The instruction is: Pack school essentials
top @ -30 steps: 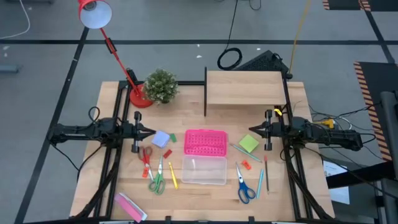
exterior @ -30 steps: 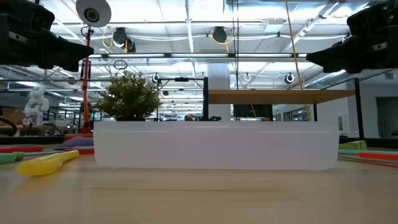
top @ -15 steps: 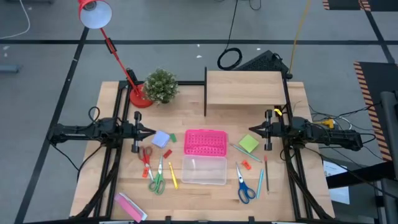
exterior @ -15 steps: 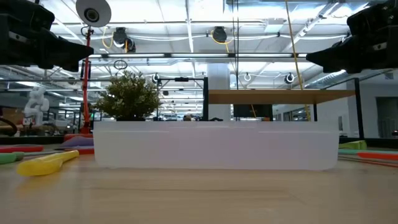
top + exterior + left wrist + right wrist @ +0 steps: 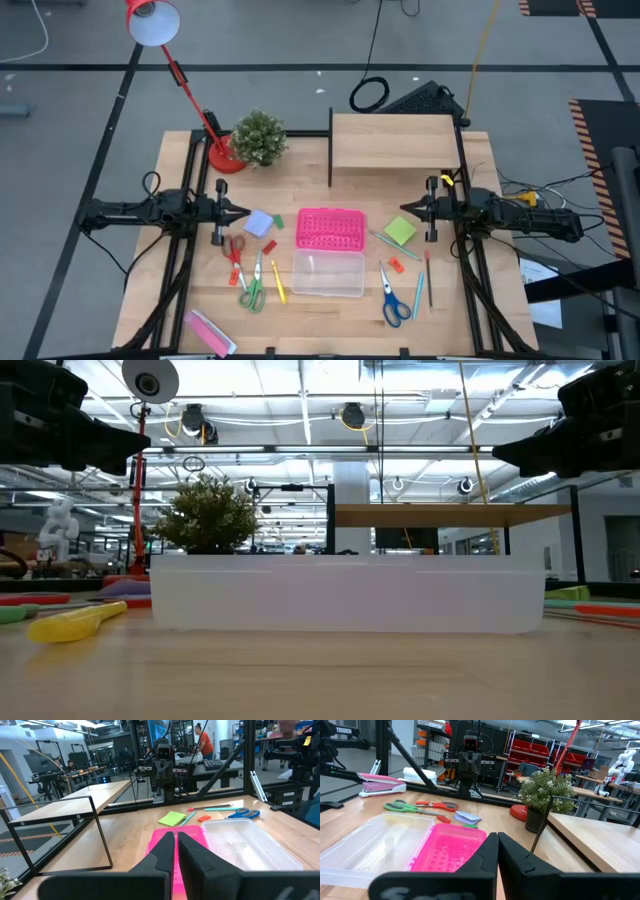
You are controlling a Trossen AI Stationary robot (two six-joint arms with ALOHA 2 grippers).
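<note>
From above, both arms hovered level over the desk, the left pincer just beside the pale-blue pad and the right pincer just beside the lime pad. The scissors, pencils and eraser lay scattered either side of the clear box, whose pink lid lay open behind it — nothing appeared packed.

The low view showed the box's wall and both arms raised.

In the left wrist view that pincer's fingers sat nearly together, holding nothing.

The right wrist view showed the same of its fingers, the red scissors and green scissors close together beyond.

Packing seemed not yet begun — the next move likely called for spreading one pincer and lowering onto a nearby pad.
</note>
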